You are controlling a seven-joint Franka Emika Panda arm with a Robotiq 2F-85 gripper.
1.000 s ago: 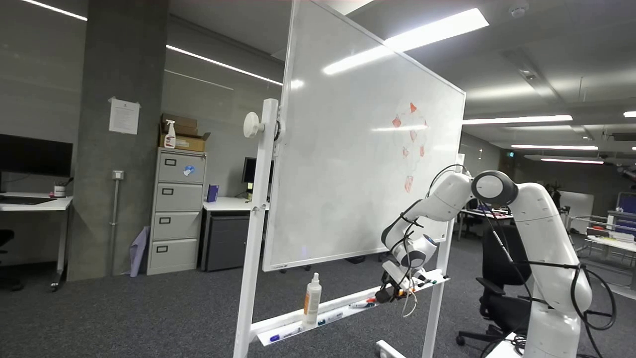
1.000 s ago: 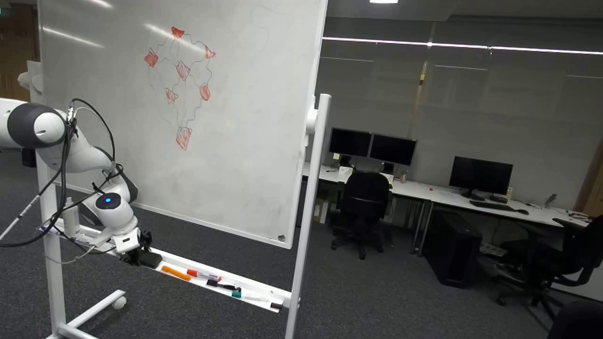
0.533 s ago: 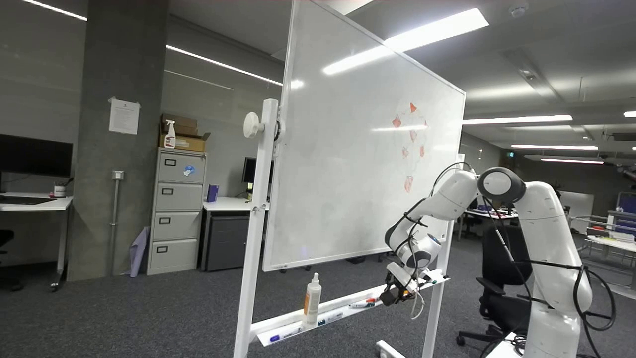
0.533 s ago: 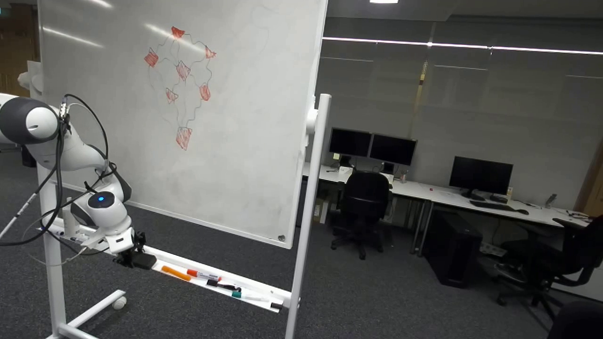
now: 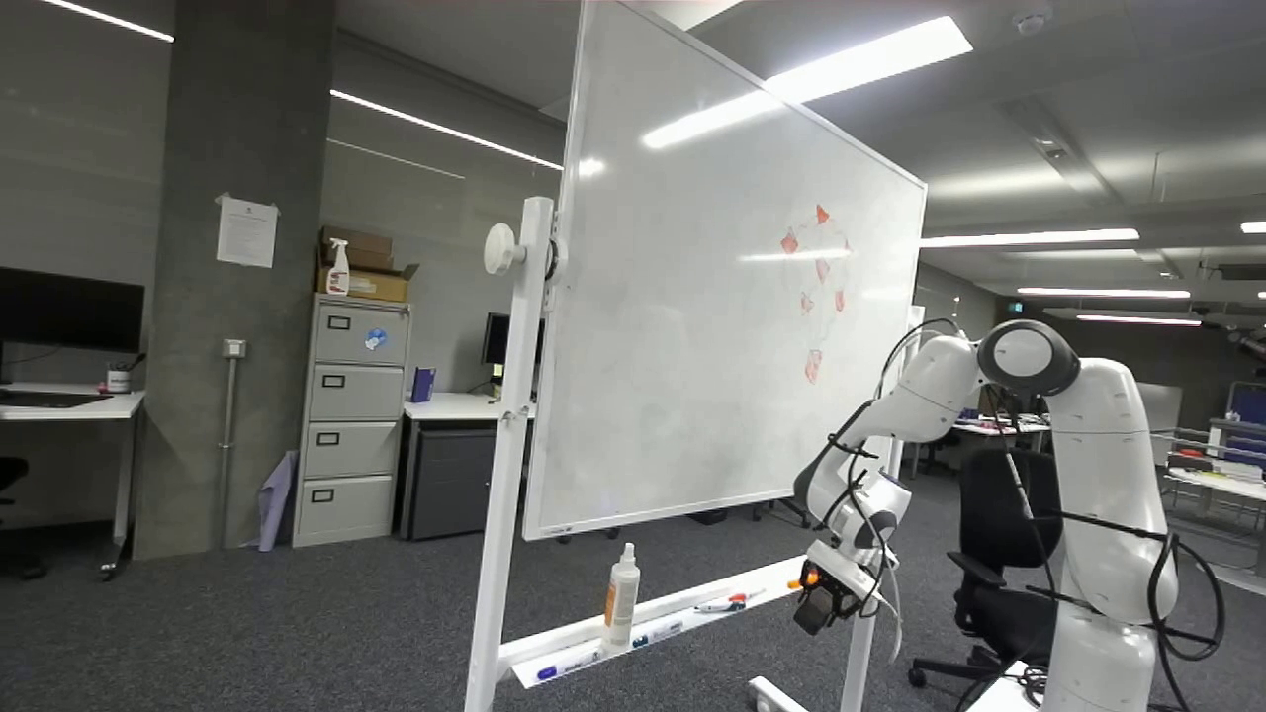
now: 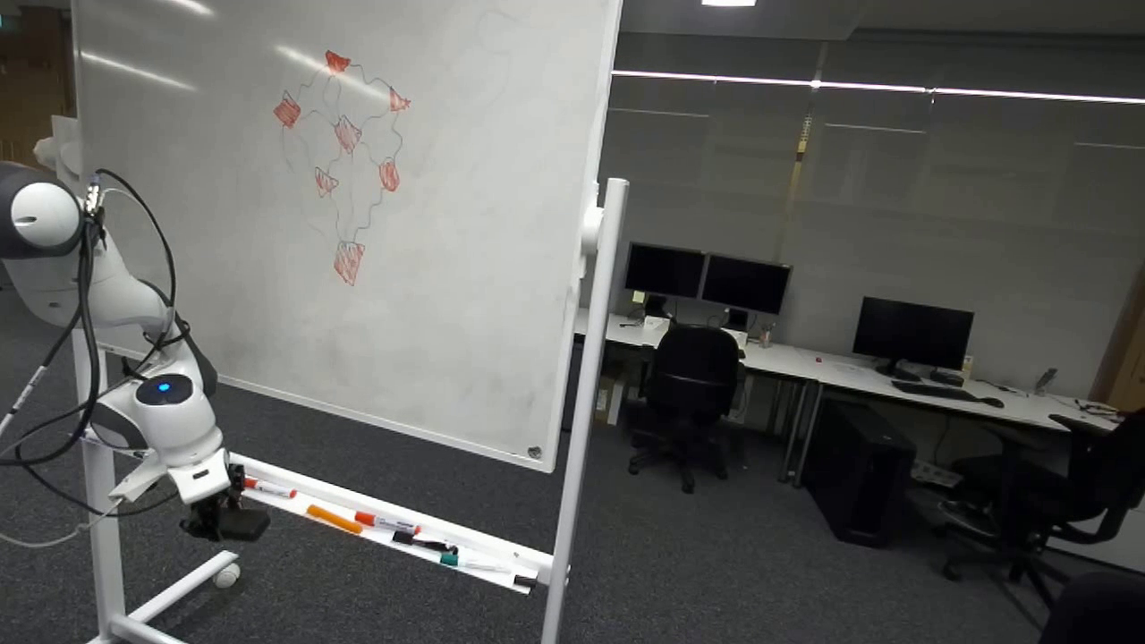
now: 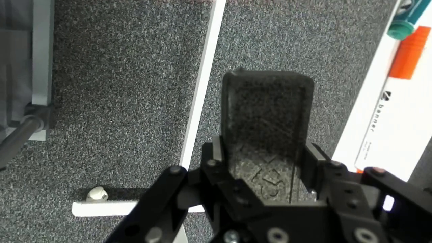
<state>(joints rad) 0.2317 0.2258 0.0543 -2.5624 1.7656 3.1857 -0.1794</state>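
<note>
So the pincer (image 7: 265,150) is clamping a black block (image 7: 266,108) by its sides; I'm guessing eraser. I'm figuring light and stiff, not fragile, and those flat sides are giving the best hold. The arm (image 5: 930,394) is arching high, then sloping down, hanging the pincer just beside the tray (image 6: 492,541). An orange marker (image 6: 334,519) is lying near the pincer; the whiteboard (image 6: 474,295) is standing beyond.

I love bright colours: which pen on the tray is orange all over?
The orange pen between two red-capped markers; those have white bodies, and no other pen is fully orange.
</note>
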